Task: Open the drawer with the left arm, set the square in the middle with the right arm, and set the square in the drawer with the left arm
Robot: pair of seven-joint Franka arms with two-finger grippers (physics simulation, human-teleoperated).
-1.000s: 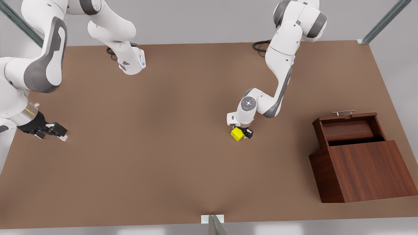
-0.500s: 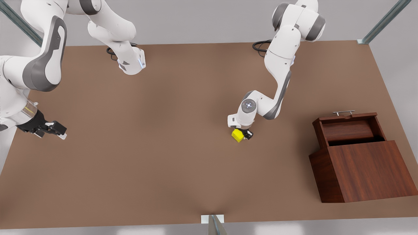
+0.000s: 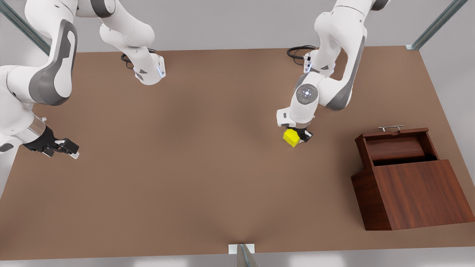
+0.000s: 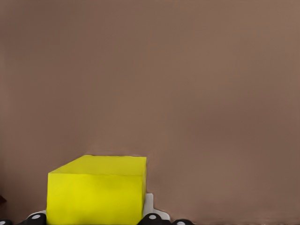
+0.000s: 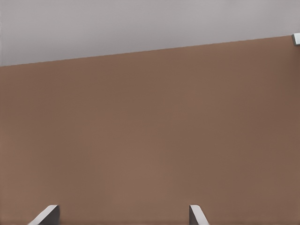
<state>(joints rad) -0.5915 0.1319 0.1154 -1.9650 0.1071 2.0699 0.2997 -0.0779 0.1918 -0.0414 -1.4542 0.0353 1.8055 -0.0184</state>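
Note:
The yellow square (image 3: 292,137) hangs above the table in my left gripper (image 3: 297,136), which is shut on it, right of centre in the front view. In the left wrist view the square (image 4: 96,190) sits close up over bare brown tabletop. The drawer (image 3: 395,147) stands pulled out of the wooden box (image 3: 419,193) at the front view's right, its silver handle (image 3: 390,128) on the far side. My right gripper (image 3: 70,150) waits open near the table's edge at the front view's left; its fingertips (image 5: 47,214) show spread apart over the table.
The brown table (image 3: 207,141) stretches between the two arms. Both arm bases (image 3: 148,70) stand at the far edge. A metal bracket (image 3: 241,249) sits at the near edge, and frame posts (image 3: 434,26) rise at the corners.
My left gripper has lifted the square off the table and carried it toward the drawer, to the front view's right. The right arm has barely shifted.

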